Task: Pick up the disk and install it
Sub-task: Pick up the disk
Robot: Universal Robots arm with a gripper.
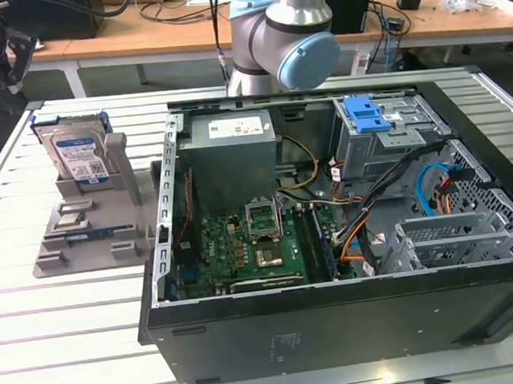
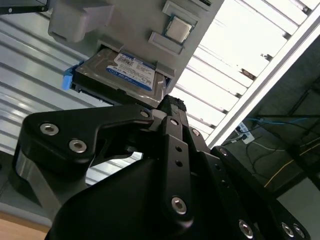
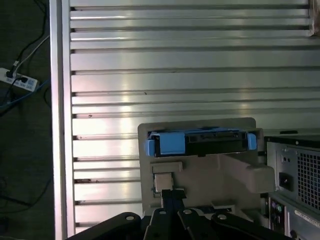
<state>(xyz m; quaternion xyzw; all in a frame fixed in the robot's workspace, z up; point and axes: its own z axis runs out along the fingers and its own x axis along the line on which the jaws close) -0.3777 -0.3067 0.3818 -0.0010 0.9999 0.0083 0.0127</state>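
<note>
The disk (image 1: 80, 152) is a silver hard drive with a white-and-blue label and blue side rails. It stands upright in a grey holder (image 1: 90, 227) on the slatted table, at the exterior view's left of the open computer case (image 1: 338, 328). Both wrist views show the disk (image 2: 125, 75) (image 3: 200, 142) sitting in that holder. My black gripper (image 2: 172, 107) (image 3: 173, 192) hangs some way short of the disk, apart from it and pointing towards the holder. Its fingers are shut together with nothing between them.
Inside the case are a grey power supply box (image 1: 232, 158), a green motherboard (image 1: 252, 246), loose cables, and a grey drive cage with a blue latch (image 1: 366, 112). A small square chip (image 2: 178, 30) lies on the holder. The table edge (image 3: 60, 120) runs beside a floor power strip.
</note>
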